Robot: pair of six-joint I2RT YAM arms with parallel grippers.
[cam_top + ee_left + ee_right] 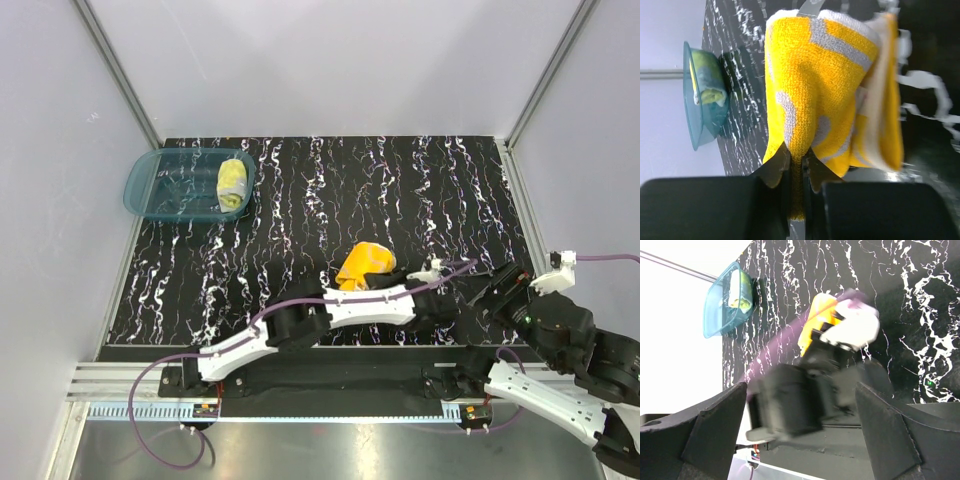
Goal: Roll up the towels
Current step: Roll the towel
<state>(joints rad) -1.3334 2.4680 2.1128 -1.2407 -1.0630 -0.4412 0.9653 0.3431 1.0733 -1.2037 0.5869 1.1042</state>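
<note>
from above, the translucent teal plastic basin sits at the far left corner of the black, white-veined bench top. the pale yellow cloth towel lies inside it against its right wall, bunched into what looks like a roll. the orange cloth towel, grey-beige on one side, stands in a crumpled heap by the near edge, a little right of centre, with the left arm stretched across just in front of it. the right gripper sits towards the near right corner, apart from the towel. in the left wrist view the left gripper is nearly closed, its two fingers pinching a narrow fold of the orange cloth towel while the rest drapes ahead in loose doubled layers; whether the cloth is clear of the bench i cannot tell. in the right wrist view the right gripper's fingers stand wide apart with nothing between them, facing the towel and the blurred left wrist. the towel looks light and limp, with a slightly grippy looped pile, so it will likely sag and fold rather than keep a shape. a pinch on one layer may let the others slide, so it seems best taken at a corner or along the hem, spread flat, then rolled from one edge.
</note>
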